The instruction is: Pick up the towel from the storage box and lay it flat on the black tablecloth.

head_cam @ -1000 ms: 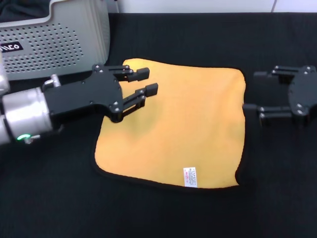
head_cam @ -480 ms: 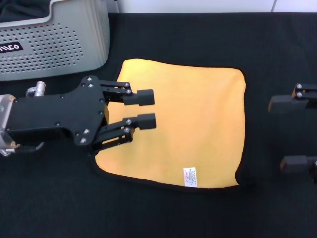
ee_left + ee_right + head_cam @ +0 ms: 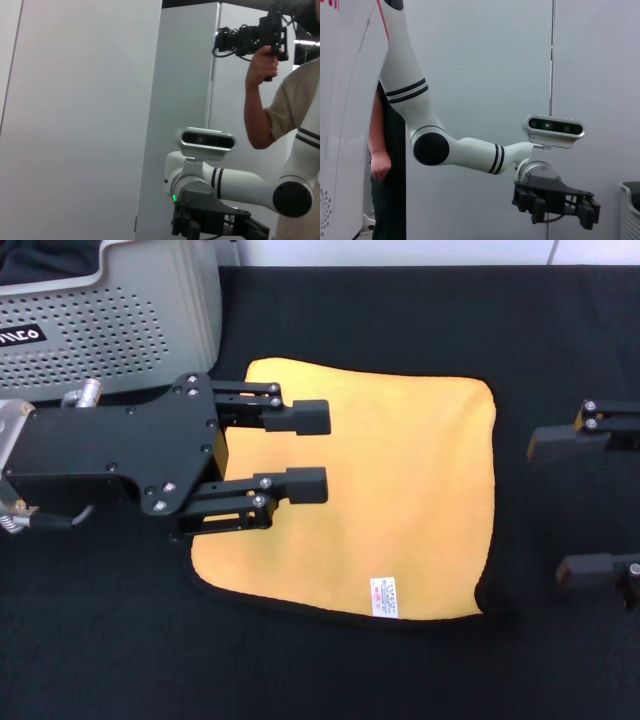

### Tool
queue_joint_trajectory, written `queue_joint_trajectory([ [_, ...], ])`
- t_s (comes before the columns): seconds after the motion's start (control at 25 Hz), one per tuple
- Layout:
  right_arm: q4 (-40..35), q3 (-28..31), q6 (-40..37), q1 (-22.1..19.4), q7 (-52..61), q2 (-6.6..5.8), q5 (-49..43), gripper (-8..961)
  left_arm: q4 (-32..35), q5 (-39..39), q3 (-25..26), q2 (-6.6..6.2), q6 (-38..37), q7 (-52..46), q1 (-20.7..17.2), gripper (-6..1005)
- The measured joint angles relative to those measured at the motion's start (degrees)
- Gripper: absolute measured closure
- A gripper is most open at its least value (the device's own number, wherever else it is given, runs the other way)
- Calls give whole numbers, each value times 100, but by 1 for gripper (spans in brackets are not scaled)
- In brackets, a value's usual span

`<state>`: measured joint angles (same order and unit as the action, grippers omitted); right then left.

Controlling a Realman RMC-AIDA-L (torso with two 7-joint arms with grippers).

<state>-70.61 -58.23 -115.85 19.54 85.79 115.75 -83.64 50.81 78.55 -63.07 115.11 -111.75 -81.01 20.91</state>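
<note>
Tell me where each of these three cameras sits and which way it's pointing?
Head view: on the robot's head, looking down at the towel spread on the black tablecloth, storage box far left; left gripper and right gripper show, jaws open.
Left wrist view: looks sideways across the room at the right gripper and a person filming.
Right wrist view: looks sideways at the left gripper.
Shared: each wrist view shows the other arm.

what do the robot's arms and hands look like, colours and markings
Each arm is glossy white with rounded black joint caps and thin black double stripes. The left hand is matte black: a flat angular plate dotted with silver screws, linkage bars ending in blocky rectangular pads, a silver metal wrist fitting and a thin cable behind. The right hand is the same black design. A grey-white camera pod sits on each wrist.
</note>
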Motion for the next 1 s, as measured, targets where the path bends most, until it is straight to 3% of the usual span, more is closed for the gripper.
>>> queue_joint_trajectory([
  [0.16,9,14,4,10,-13,4,0,176,11,-59,-3,-23,-144,-32,83,619],
  [0.36,12,-3,39,35,-16,14,38,177,21,-87,-25,-52,-216,-100,159,380],
  [0.6,13,12,95,33,37,19,192,177,21,-132,-9,-35,-221,-56,120,270],
  [1.0,13,25,95,64,188,9,293,177,-39,-292,5,-21,-217,-96,94,270],
])
